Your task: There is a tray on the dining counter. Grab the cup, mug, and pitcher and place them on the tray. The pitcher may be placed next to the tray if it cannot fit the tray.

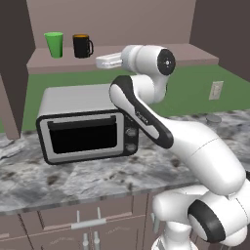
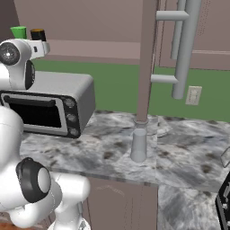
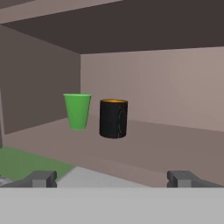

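Jaws stand wide apart, nothing btwn them: in hand view the two dark fingertips (image 3: pixel 43 178) sit far apart at the bottom, empty gap across. Gripper (image 3: pixel 113 178) points level at a pinkish-brown shelf (image 3: pixel 175 144), well short of the cups on it.

On the shelf: green cup (image 3: pixel 77 111) upright, left of the black mug (image 3: pixel 113 118); the two are close, small gap, not touching. Mug upright too, orange rim showing at top. Same pair in left base view, cup (image 1: pixel 54 44) left and mug (image 1: pixel 82 46) right w/ handle to its right, near the shelf's left end; hand end of the arm (image 1: pixel 110 60) lies just right of the mug at shelf height. In right base view cup (image 2: pixel 19 32) and mug (image 2: pixel 38 34) peek up behind the arm's wrist.

Below the shelf, a silver toaster oven (image 1: pixel 83 124) w/ dark glass door sits on marbled counter (image 1: pixel 73 180). Pitcher (image 2: pixel 139 144), pale grey, stands upright on that counter at the foot of a brown post (image 2: pixel 147 58), well right of the oven. Green wall behind, w/ an outlet plate (image 2: pixel 193 95).
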Controlling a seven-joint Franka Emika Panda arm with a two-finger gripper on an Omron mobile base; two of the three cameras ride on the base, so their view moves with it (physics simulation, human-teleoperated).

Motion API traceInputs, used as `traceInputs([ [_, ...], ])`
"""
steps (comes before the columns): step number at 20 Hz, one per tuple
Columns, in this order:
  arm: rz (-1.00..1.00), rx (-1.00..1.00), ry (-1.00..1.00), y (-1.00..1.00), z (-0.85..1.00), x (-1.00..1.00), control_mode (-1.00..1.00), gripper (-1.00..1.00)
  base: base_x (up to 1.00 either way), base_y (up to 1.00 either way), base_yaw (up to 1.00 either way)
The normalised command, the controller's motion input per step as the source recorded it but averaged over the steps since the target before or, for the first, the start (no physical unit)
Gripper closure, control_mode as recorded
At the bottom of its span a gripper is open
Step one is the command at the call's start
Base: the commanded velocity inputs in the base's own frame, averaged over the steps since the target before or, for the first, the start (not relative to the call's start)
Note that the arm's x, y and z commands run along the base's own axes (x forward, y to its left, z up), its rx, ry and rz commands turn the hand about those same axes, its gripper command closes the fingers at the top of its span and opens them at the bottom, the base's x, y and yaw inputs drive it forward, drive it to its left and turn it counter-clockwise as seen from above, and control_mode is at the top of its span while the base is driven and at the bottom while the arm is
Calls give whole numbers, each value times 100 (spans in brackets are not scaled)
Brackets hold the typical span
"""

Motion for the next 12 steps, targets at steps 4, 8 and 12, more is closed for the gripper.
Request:
traceInputs([
  [4, 0, 0, 0, 0, 0, 0, -100, -100, 0, 0, 0],
  [8, 0, 0, 0, 0, 0, 0, -100, -100, 0, 0, 0],
  [12, 0, 0, 0, 0, 0, 0, -100, -100, 0, 0, 0],
])
